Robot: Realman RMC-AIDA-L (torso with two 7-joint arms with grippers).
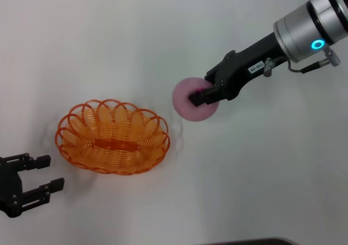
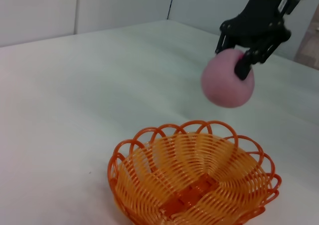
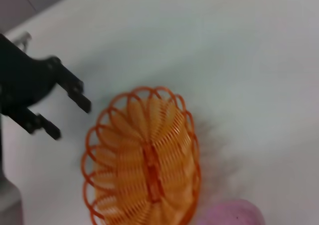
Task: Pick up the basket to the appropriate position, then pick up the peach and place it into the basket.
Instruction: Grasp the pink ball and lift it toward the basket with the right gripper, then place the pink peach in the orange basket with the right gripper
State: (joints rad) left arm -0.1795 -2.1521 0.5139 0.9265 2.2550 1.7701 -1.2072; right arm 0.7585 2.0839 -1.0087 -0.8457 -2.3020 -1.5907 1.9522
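The orange wire basket (image 1: 111,136) stands upright on the white table, left of centre; it is empty, as the left wrist view (image 2: 192,180) and right wrist view (image 3: 142,162) also show. The pale-pink peach (image 1: 187,101) hangs in the air to the right of the basket, held by my right gripper (image 1: 202,97), which is shut on it. In the left wrist view the peach (image 2: 224,85) is clearly off the table, beyond the basket's far rim. My left gripper (image 1: 43,173) rests open at the table's front left, just left of the basket, holding nothing.
The white table (image 1: 163,38) carries nothing else. A dark edge (image 1: 250,242) shows at the front of the head view. Walls rise behind the table's far edge (image 2: 99,28) in the left wrist view.
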